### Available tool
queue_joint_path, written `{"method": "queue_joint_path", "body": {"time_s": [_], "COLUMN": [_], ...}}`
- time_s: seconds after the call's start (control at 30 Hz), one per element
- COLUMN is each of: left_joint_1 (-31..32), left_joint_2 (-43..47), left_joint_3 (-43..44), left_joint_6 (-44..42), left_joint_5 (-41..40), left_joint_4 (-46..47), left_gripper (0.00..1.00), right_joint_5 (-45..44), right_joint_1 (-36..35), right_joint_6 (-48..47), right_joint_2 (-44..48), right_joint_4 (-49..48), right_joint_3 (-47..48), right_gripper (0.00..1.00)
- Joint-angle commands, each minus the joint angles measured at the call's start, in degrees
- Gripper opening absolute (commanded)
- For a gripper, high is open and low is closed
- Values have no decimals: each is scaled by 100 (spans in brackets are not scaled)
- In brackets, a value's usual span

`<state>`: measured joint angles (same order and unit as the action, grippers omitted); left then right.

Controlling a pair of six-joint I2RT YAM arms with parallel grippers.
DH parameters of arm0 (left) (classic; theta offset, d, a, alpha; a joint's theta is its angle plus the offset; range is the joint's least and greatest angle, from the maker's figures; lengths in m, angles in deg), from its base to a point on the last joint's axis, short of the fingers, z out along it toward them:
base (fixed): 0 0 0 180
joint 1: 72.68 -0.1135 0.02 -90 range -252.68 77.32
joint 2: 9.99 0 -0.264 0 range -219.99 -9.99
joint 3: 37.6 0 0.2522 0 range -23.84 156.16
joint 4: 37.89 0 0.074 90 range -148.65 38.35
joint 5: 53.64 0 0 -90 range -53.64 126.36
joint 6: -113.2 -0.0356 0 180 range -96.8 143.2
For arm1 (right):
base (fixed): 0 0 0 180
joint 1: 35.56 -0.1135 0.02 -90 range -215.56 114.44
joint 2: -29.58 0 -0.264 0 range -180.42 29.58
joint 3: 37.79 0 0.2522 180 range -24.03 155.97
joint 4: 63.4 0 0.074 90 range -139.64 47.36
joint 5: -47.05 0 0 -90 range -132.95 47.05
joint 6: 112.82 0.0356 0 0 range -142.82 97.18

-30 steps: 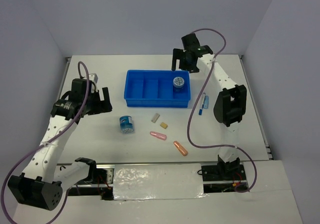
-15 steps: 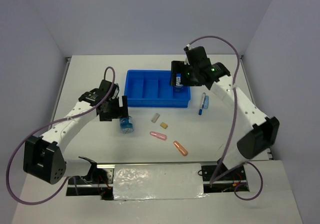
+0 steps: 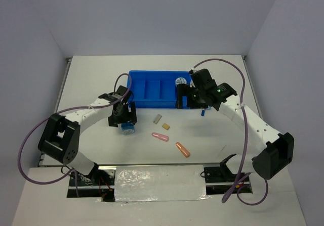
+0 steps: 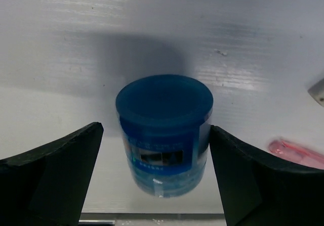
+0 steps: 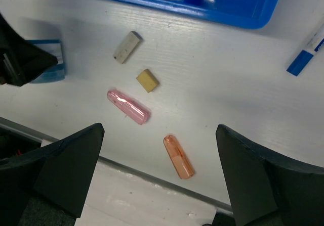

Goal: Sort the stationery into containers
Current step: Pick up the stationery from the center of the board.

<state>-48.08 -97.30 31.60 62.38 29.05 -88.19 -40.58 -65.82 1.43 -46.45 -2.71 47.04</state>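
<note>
Blue tray (image 3: 157, 103): one round tub (image 3: 180, 81) lay in rightmost compartment. Left gripper (image 4: 155, 130) spread wide astride second tub on table (image 4: 152, 13). Right gripper (image 5: 158, 130) spread wide.

The left arm (image 3: 86, 112) is lying low, its forearm extending toward 2 o'clock, with the left gripper (image 3: 126, 121) pointing down, jaws wide apart. The right arm (image 3: 243, 117) is angling toward 10 o'clock, with the right gripper (image 3: 182, 98) likewise spread wide.
</note>
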Motion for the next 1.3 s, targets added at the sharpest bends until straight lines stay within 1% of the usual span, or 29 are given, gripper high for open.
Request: {"method": "queue_joint_path", "body": {"time_s": [0.0, 0.1, 0.13, 0.17, 0.2, 0.23, 0.3, 0.33, 0.4, 0.43, 0.47, 0.5, 0.53, 0.57, 0.6, 0.67, 0.7, 0.8, 0.87, 0.97, 1.13, 1.2, 1.27], "left_joint_1": [36, 45, 36, 45, 71, 97, 202, 247, 343, 361, 379, 414, 423, 432, 449, 502, 572, 765, 853, 1011, 1056, 1073, 1073], "left_joint_2": [-155, -330, -453, -506, -541, -559, -359, -227, 98, 509, 739, 1159, 1363, 1583, 1977, 2296, 2480, 2578, 2561, 2605, 2596, 2605, 2614], "left_joint_3": [-77, -139, -147, -139, -139, -121, -104, -95, -104, -147, -174, -200, -252, -323, -506, -735, -867, -869, -781, -780, -587, -587, -569], "left_joint_6": [151, 134, 151, 186, 213, 283, 493, 590, 888, 1290, 1538, 2141, 2451, 2802, 3554, 4252, 4891, 5686, 5916, 6320, 6383, 6418, 6409], "left_joint_5": [-438, -359, -254, -210, -157, -9, 168, 377, 624, 930, 1055, 1143, 1240, 1467, 1548, 1784, 1812, 1742, 1681, 1593, 1548, 1575, 1584], "left_joint_4": [243, 488, 550, 586, 612, 604, 551, 525, 455, 489, 542, 586, 682, 831, 1198, 1743, 1938, 2290, 2247, 2553, 2510, 2607, 2573], "left_gripper": [97, 84, 73, 64, 54, 32, 15, 1, 0, 0, 0, 0, 0, 0, 0, 0, 0, 0, 0, 0, 0, 0, 0], "right_joint_5": [0, -131, -175, -202, -185, -141, 130, 297, 657, 964, 1045, 1098, 1168, 1178, 1152, 706, 434, -665, -1271, -1589, -1731, -1854, -1802], "right_joint_1": [-112, -147, -164, -182, -199, -208, -235, -243, -261, -270, -322, -366, -427, -489, -690, -936, -1112, -1910, -2193, -2493, -2678, -2739, -2740], "right_joint_6": [124, 115, 98, 97, 45, 27, -78, -113, -62, 26, 323, 509, 693, 1113, 1326, 1878, 2047, 2303, 2303, 2391, 2471, 2549, 2515], "right_joint_2": [509, 633, 668, 694, 790, 852, 1089, 1177, 1511, 1730, 1828, 1942, 2169, 2284, 2390, 2593, 2619, 2348, 2085, 1750, 1127, 933, 853], "right_joint_4": [-80, -1, 43, 52, 0, -53, -297, -447, -929, -1106, -1264, -1614, -1826, -2037, -2492, -2811, -2917, -2744, -2821, -3102, -3146, -3033, -3163], "right_joint_3": [-84, -163, -181, -198, -207, -277, -383, -592, -874, -1206, -1375, -1542, -1883, -2043, -2323, -2466, -2492, -2099, -1905, -1685, -1245, -1078, -1042], "right_gripper": [100, 100, 100, 100, 100, 100, 100, 100, 100, 100, 100, 100, 100, 100, 100, 100, 100, 100, 100, 100, 100, 100, 100]}}
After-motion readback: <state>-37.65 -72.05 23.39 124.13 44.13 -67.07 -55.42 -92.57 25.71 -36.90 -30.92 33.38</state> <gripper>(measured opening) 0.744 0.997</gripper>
